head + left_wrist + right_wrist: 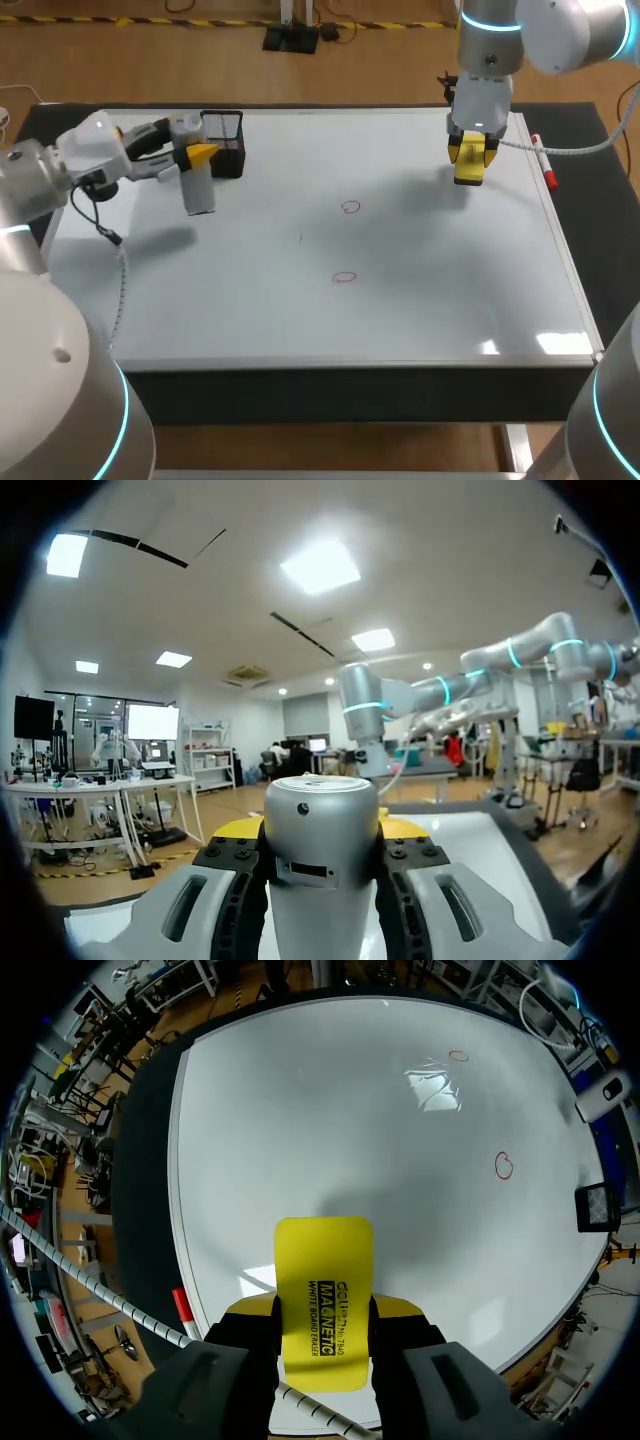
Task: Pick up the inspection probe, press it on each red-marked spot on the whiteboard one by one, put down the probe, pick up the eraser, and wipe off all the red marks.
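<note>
The grey cylindrical probe (199, 185) hangs upright over the whiteboard's (450, 300) far left part, with my left gripper (196, 157) shut on it. In the left wrist view the probe (320, 880) fills the space between the fingers of the left gripper (320, 830). My right gripper (470, 152) is shut on the yellow eraser (470, 168) above the board's far right part. The right wrist view shows the eraser (323, 1260) clamped in the right gripper (323, 1315). Two red circle marks lie mid-board, one (349, 207) farther back and one (344, 277) nearer.
A black mesh holder (225, 142) stands just behind the probe at the far left. A red marker (545, 165) lies on the board's right edge, near the right gripper. In the right wrist view the red marks (503, 1165) (458, 1056) lie ahead of the eraser.
</note>
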Controlling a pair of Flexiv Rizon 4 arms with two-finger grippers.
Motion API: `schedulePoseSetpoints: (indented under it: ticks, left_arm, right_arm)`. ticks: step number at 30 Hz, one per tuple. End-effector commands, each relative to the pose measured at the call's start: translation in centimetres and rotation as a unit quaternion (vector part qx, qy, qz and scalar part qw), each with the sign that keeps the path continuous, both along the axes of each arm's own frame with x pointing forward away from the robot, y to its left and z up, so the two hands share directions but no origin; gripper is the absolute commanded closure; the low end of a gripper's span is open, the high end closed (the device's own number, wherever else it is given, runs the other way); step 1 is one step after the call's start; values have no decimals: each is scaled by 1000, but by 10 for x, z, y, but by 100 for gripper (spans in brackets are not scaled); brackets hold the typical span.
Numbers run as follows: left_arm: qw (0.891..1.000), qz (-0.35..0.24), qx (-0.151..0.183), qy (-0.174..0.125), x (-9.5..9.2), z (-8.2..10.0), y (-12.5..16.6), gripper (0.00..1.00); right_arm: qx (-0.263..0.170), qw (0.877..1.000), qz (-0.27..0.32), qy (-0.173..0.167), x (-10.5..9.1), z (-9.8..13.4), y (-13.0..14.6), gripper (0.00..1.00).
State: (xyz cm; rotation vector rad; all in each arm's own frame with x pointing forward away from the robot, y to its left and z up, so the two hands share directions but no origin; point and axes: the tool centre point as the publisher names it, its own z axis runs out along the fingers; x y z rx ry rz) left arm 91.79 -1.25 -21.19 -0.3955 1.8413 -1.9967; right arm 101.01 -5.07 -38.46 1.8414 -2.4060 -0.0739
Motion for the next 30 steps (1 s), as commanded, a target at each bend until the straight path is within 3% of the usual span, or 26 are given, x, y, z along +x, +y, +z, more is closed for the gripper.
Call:
schedulePoseSetpoints:
  ticks: [1,13,30]
  left_arm:
    - [1000,8,-5,-4,-9,2,9,100]
    - [1000,8,-5,-4,-9,2,9,100]
    - [1000,8,-5,-4,-9,2,9,100]
  right_arm:
    - [-2,1000,1,0,1,1,-1,100]
    - [-4,1000,4,1,0,1,3,100]
    - [-2,993,119,-19,-34,6,128,100]
